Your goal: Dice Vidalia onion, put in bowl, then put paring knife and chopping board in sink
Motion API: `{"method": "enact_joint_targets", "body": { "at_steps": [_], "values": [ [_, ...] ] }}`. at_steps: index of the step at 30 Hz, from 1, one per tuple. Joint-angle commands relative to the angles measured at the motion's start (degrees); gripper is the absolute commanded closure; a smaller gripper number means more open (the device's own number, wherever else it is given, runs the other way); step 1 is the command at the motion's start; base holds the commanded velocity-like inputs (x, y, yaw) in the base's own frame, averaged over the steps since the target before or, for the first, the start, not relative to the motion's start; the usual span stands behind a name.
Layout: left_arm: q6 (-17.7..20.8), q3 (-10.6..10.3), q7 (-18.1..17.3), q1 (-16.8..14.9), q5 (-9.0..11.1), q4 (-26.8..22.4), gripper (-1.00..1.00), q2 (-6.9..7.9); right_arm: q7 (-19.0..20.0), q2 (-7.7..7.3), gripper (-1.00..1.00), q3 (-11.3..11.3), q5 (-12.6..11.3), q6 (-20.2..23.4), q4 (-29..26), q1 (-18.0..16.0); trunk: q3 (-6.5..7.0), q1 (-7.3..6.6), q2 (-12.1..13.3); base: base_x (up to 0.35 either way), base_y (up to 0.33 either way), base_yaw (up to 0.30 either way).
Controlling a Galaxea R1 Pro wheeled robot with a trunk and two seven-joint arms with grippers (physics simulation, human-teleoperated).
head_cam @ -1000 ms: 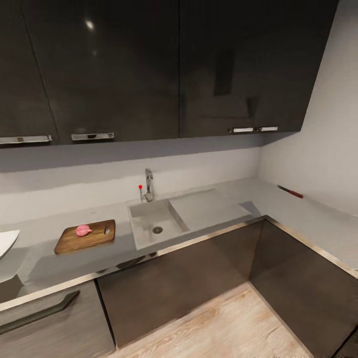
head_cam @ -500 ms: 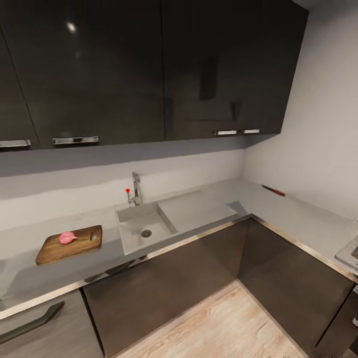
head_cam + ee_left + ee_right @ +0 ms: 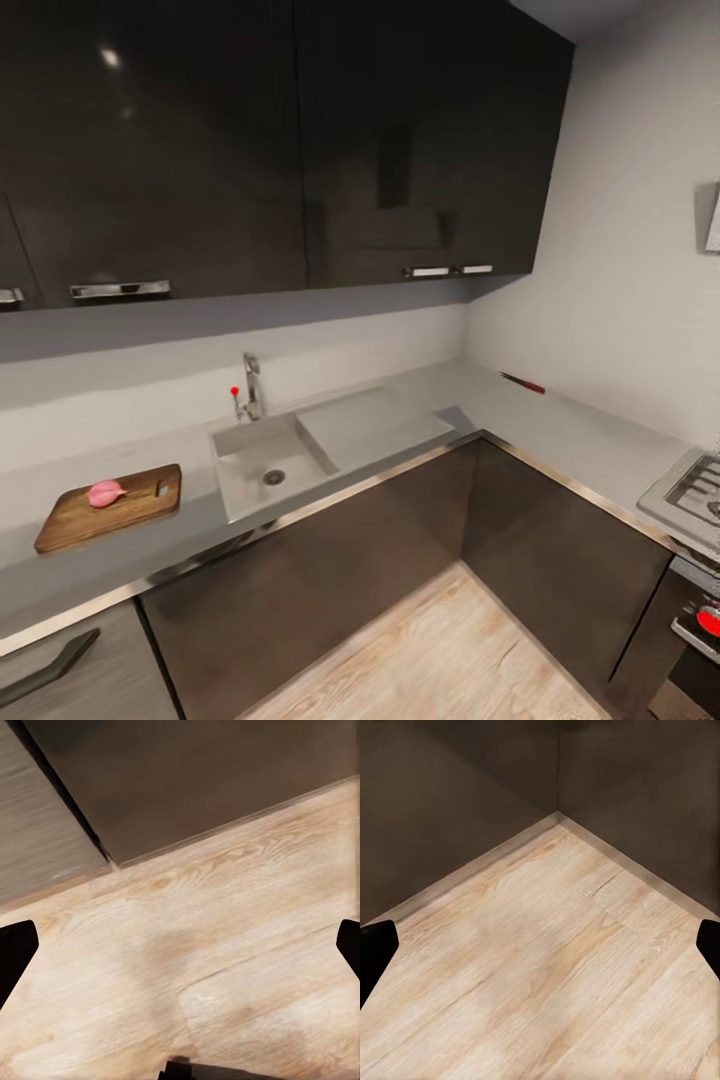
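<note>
- Left fingers [image 3: 180, 945]: dark tips at the far edges of the left wrist view, spread wide, nothing between them; below them, pale wooden floor [image 3: 225, 967] and the foot of a dark cabinet front [image 3: 210, 772].
- Right fingers [image 3: 540, 945]: tips likewise at the edges of the right wrist view, spread wide and empty, over the same floor where two cabinet fronts meet in a corner.
- Vidalia onion [image 3: 105, 492]: pinkish, whole, resting on the chopping board [image 3: 110, 508], well away from both sets of fingers. Board lies flat on the tabletop [image 3: 400, 470], slot handle toward the sink [image 3: 265, 470].
- Sink basin looks empty; tap with red knob [image 3: 235, 392] stands behind it.
- Paring knife [image 3: 523, 383]: lies on the tabletop's far arm near the wall, past the drainboard, well apart from board and onion.
- Hob corner [image 3: 690, 495] at the head view's right edge.
- Step in hand (judgement): onion is out of the sink; fetching the knife comes next, dicing not yet begun.
- Next move calls for: bringing the base close to the corner, raising one arm from floor level to the tabletop, lowering wide fingers astride the reddish handle, not the blade.
- Risk: knife lies close to the wall, little clearance for the far finger.
</note>
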Motion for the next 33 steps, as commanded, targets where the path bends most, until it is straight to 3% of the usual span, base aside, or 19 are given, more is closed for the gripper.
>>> {"method": "enact_joint_targets", "body": {
  "at_steps": [1, 10, 23, 33],
  "values": [
    [-0.13, -0.49, 0.39, 0.00, 0.31, -0.08, -1.00, 0.05, -0.14, -0.03, -1.00, 0.14, -0.26, -0.08, -0.05, 0.02, 0.03, 0.02, -0.03, 0.000, 0.000, -0.080],
    [-0.13, -0.49, 0.39, 0.00, 0.31, -0.08, -1.00, 0.05, -0.14, -0.02, -1.00, 0.14, -0.26, -0.05, -0.05, 0.02, 0.08, 0.02, -0.03, 0.000, 0.000, -0.081],
    [-0.10, -0.49, 0.39, 0.00, 0.31, -0.08, -1.00, 0.01, -0.11, -0.02, -1.00, 0.11, -0.26, -0.01, -0.05, 0.02, 0.08, 0.02, -0.03, 0.000, 0.000, -0.268],
    [-0.13, -0.49, 0.39, 0.00, 0.21, 1.27, -1.00, -1.01, -0.11, -0.02, -1.00, 0.12, -0.26, -0.01, -0.05, 0.02, 0.08, 0.02, -0.03, 0.000, 0.000, -0.278]
  ]
}}
